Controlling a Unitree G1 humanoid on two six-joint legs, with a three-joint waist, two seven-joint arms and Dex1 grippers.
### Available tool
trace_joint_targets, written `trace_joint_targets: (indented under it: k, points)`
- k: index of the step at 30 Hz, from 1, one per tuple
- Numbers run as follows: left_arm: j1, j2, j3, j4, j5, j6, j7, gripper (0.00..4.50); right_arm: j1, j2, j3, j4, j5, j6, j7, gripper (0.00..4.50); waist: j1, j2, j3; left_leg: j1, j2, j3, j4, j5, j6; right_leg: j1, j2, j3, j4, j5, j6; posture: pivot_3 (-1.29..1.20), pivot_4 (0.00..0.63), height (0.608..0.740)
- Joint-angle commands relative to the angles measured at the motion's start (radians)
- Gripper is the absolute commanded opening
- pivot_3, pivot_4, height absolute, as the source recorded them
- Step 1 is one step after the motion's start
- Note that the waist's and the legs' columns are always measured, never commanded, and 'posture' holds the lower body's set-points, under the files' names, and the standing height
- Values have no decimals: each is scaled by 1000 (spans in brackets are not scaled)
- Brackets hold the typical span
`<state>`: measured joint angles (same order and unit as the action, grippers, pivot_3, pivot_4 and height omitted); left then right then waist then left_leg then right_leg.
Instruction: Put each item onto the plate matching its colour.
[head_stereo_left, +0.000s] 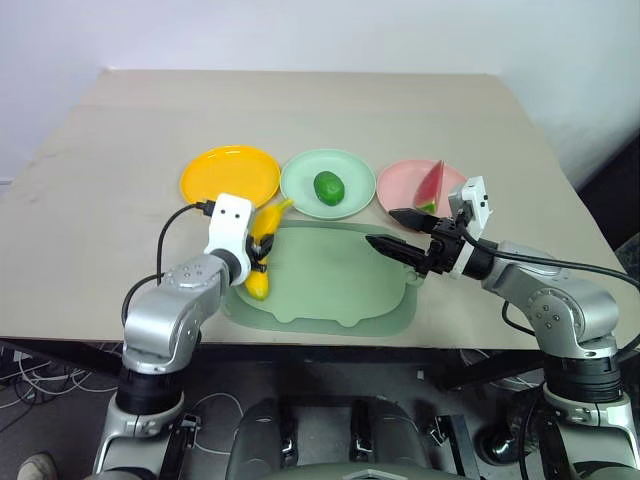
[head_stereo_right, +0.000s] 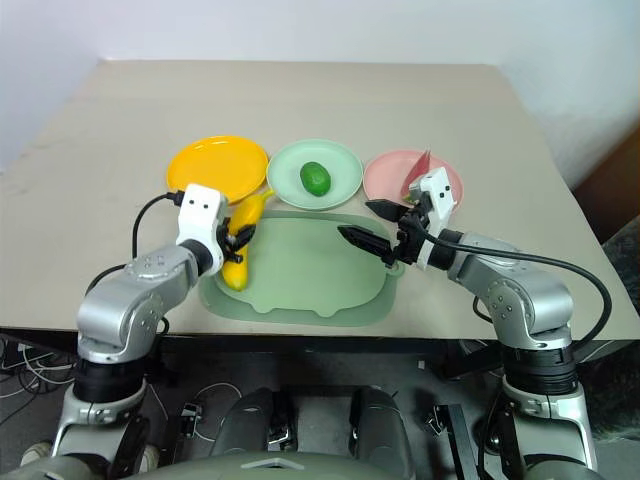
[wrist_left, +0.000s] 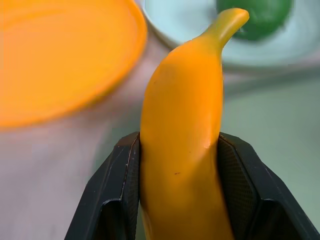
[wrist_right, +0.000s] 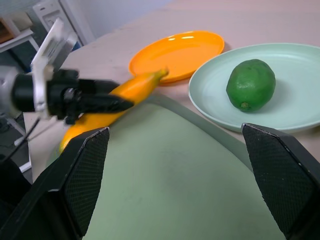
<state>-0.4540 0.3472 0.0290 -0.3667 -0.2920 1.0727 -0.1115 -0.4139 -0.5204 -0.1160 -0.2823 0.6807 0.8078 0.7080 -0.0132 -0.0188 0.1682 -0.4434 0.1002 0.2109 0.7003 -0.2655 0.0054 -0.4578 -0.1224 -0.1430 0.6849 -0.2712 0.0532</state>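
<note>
Two of three look done: the lime (head_stereo_left: 329, 186) sits on the mint green plate (head_stereo_left: 300, 187), the watermelon wedge (head_stereo_left: 431, 187) on the pink plate (head_stereo_left: 397, 185). The left claw (head_stereo_left: 262, 247) clamps the banana (head_stereo_left: 262, 252) over the tray's (head_stereo_left: 330, 290) left edge, near the empty yellow-orange plate (head_stereo_left: 229, 174). The right claw (head_stereo_left: 397, 232) hangs wide, holding nothing.

Lime (head_stereo_left: 329, 186) on middle plate (head_stereo_left: 300, 180); watermelon (head_stereo_left: 430, 186) on right plate (head_stereo_left: 395, 185).
</note>
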Motion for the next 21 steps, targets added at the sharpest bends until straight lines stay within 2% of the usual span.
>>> trace_joint_targets:
  k: [1, 6, 7, 10, 21]
  points:
    - [-68, 26, 65, 73, 13, -65, -23, 1854, -34, 44, 25, -20, 4, -23, -26, 4500, -3, 0, 0, 0, 0, 0, 0, 0, 0, 0, 0, 0, 0, 0, 0, 0, 150, 695]
    - [-184, 46, 101, 242, 24, -132, -42, 1854, -39, 78, 48, -30, 4, -27, -41, 4500, 4, 0, 0, -1, 0, 0, 0, 0, 0, -1, 0, 0, 0, 0, 0, 0, 150, 695]
    - [-208, 45, 105, 303, 61, -240, -18, 1854, -41, 80, 52, -28, 1, -31, -41, 4500, 5, 0, 0, -1, 0, 0, 1, 0, 0, 0, 0, 0, 0, 0, 0, 0, 150, 695]
    - [-293, 37, 117, 474, 116, -377, 37, 1854, -54, 82, 50, -9, -5, -44, -44, 4500, 4, -1, 0, -1, 0, 0, 1, 0, 0, 0, 0, -1, 0, 0, 0, 0, 150, 695]
    - [-466, 3, 153, 921, 130, -562, 58, 1854, -62, 90, 59, 20, -39, -95, -50, 4500, 0, -1, 0, -1, 0, 1, 0, 0, 0, -1, 0, -1, 0, 0, 1, 0, 150, 695]
